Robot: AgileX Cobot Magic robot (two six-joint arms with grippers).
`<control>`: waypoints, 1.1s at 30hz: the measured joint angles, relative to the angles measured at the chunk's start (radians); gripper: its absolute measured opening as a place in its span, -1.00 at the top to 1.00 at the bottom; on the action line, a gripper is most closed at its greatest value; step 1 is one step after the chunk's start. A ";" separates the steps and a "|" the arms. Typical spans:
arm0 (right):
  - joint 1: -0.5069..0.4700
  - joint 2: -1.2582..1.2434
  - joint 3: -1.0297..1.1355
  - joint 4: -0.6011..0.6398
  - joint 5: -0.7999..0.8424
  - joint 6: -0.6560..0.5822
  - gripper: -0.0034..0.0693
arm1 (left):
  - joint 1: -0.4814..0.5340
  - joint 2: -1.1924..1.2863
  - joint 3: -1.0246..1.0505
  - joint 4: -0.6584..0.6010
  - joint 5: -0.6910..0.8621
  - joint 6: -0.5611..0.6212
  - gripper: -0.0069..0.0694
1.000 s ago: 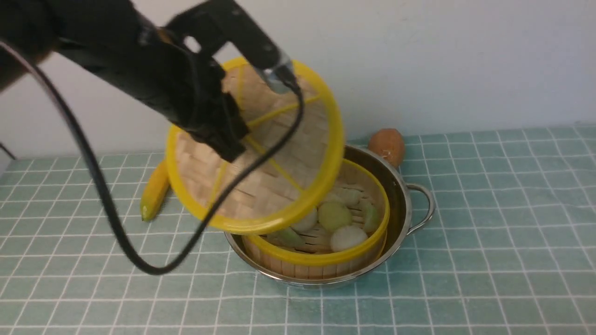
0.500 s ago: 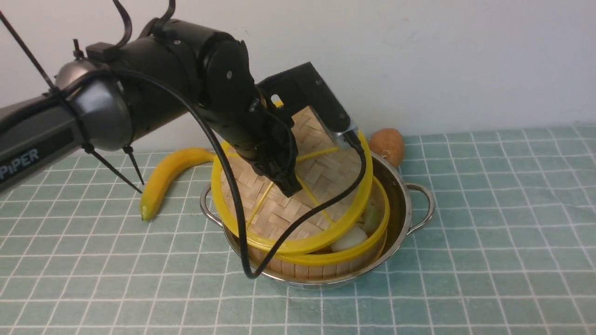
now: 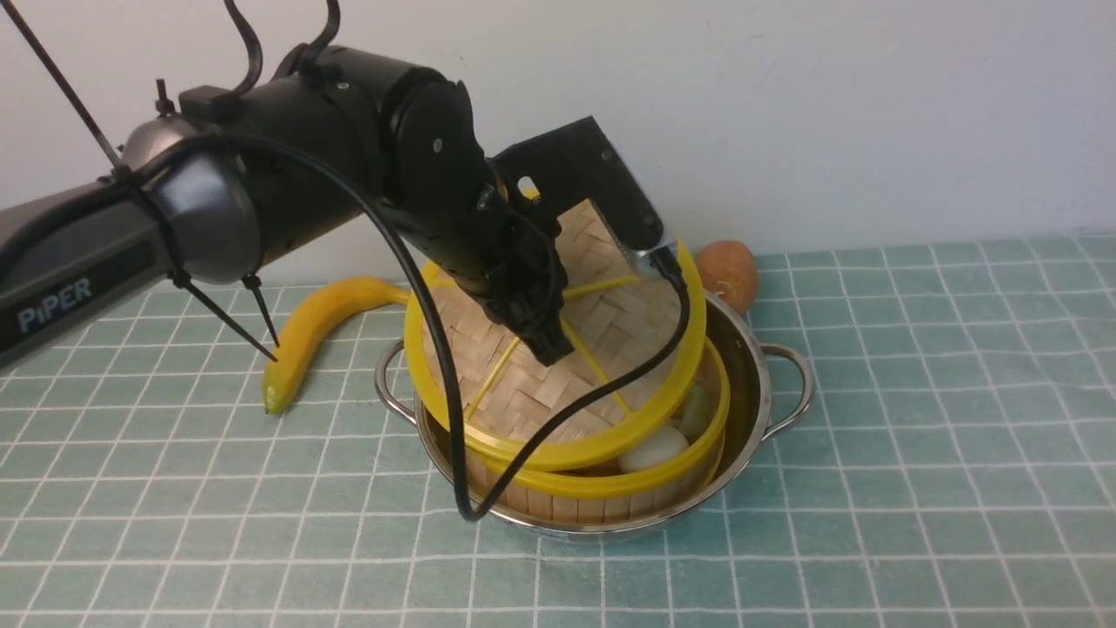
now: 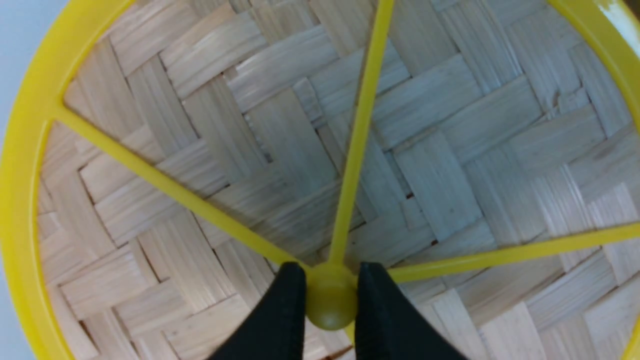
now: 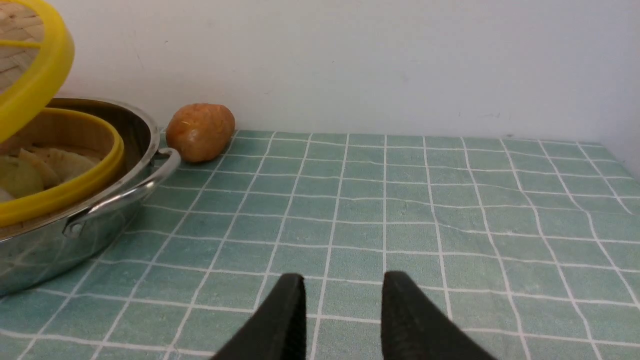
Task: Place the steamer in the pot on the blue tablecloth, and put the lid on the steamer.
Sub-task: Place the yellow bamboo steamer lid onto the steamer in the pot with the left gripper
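The steel pot stands on the blue tablecloth with the yellow-rimmed steamer inside it; dumplings show in the steamer. Tilted over the steamer is the woven lid, its low edge close to the steamer's near-left rim. My left gripper is shut on the yellow knob at the lid's centre, where the spokes meet. The right wrist view shows my right gripper open and empty above the cloth, right of the pot, with the steamer and the lid.
A banana lies on the cloth left of the pot. A brown potato-like lump sits by the wall behind the pot, also in the right wrist view. My left arm's black cable hangs over the pot's front.
My left arm has carried the lid down and to the right, from high over the pot's left side to low over the steamer, with less tilt. The right gripper has not changed.
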 joint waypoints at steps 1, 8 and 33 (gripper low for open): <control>0.000 0.000 0.000 0.000 0.000 0.000 0.25 | 0.000 0.000 0.000 -0.001 -0.001 0.003 0.51; 0.000 0.000 0.000 0.000 0.000 0.000 0.25 | 0.000 0.000 0.000 -0.078 0.008 0.085 0.51; 0.000 0.000 0.000 0.000 0.000 0.000 0.25 | 0.000 0.055 -0.007 -0.085 0.025 0.095 0.51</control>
